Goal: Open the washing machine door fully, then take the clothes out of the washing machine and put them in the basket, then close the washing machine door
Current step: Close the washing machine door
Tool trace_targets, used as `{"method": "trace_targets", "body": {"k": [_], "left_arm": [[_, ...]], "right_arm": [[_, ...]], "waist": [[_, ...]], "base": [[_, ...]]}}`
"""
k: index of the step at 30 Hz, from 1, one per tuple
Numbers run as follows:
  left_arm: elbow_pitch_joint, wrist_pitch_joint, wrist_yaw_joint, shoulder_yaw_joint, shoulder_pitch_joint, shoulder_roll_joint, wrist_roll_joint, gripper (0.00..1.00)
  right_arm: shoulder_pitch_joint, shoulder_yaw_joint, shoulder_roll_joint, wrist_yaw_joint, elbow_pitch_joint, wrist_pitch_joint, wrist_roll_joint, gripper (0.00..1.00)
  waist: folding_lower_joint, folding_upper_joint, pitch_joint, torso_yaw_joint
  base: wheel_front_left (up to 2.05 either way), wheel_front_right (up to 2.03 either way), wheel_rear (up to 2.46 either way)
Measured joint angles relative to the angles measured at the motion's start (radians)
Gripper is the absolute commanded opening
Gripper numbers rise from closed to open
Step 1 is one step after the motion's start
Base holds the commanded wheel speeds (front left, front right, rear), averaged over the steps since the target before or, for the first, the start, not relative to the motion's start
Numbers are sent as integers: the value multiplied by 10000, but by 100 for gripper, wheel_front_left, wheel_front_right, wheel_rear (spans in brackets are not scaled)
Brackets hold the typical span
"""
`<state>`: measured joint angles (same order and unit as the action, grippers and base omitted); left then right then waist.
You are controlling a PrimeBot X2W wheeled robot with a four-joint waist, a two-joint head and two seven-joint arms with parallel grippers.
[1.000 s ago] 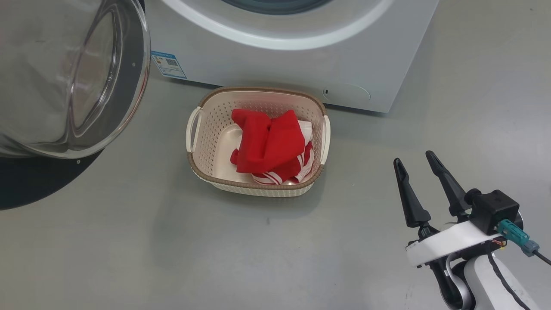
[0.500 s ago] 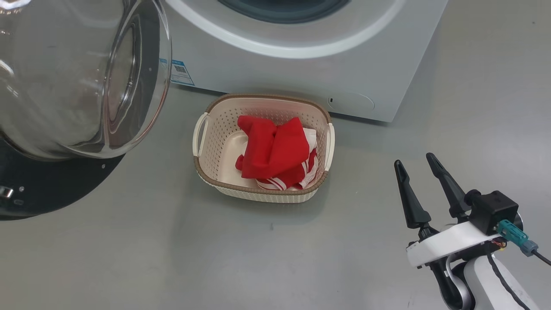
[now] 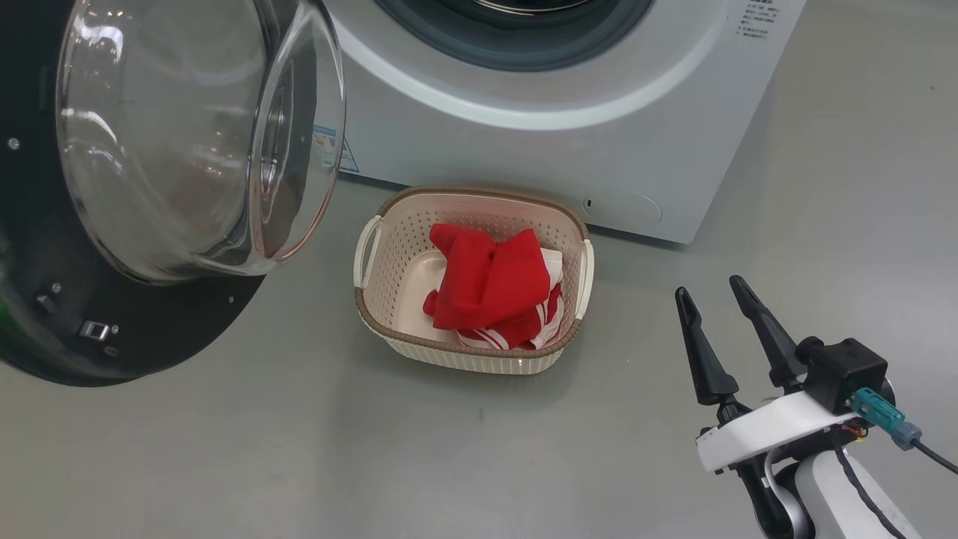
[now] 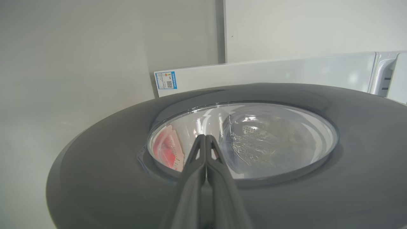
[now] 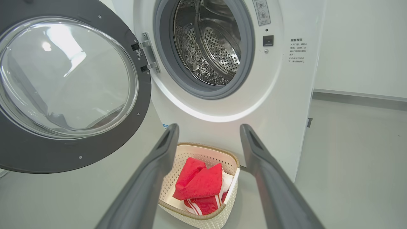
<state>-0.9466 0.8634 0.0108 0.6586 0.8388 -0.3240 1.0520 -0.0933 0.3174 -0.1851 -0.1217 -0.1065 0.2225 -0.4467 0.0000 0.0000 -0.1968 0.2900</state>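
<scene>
The washing machine door (image 3: 150, 352) hangs open at the left, black with a bulging glass bowl, close to the basket's left side. The white washing machine (image 3: 524, 150) stands behind, and its steel drum (image 5: 210, 41) looks bare. The cream basket (image 3: 389, 254) sits on the floor before it and holds the red clothes (image 3: 490, 288). My right gripper (image 3: 707, 287) is open and holds nothing, low and to the right of the basket. My left gripper (image 4: 205, 136) is shut and points at the outer face of the door (image 4: 95, 165). I cannot tell if it touches.
Grey floor (image 3: 299, 464) spreads in front of the basket and to its right. A blue label (image 4: 165, 79) marks the machine's lower side. A white wall with a grey skirting (image 5: 359, 95) runs to the right of the machine.
The head view has shifted, so more of the machine front shows. Besides that, the door has swung right, nearer the basket, and now covers the blue label. The right gripper stays open.
</scene>
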Motion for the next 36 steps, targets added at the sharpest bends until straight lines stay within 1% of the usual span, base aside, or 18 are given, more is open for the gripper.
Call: {"method": "trace_targets", "body": {"k": [6,10,17,24,30,36], "left_arm": [[115,901,-466,-267,-154,284,234,0],[178,1444,-667,-460,-319,464,295,0],[456,2349,-826,-523,-622,604,468,0],[1001,3160,-978,-704,-854,1120,874,0],[1509,3553,-1057,-884,-1057,1515,955,0],[2103,3591,-1127,-1005,-1331,1616,953,0]], "right_arm": [[49,61,75,0,-104,33,-13,100],[181,104,169,0,-169,33,-17,100],[211,150,268,0,-201,46,-17,100],[217,94,286,6,-203,115,-21,100],[218,59,309,6,-205,117,-33,100],[218,48,316,8,-205,119,-33,100]], "waist": [[0,0,257,48],[0,0,431,68],[0,0,645,58],[0,0,706,64],[0,0,747,114],[0,0,752,167]], "base": [[0,0,0],[0,0,0],[0,0,0],[0,0,0],[0,0,0],[0,0,0]]}}
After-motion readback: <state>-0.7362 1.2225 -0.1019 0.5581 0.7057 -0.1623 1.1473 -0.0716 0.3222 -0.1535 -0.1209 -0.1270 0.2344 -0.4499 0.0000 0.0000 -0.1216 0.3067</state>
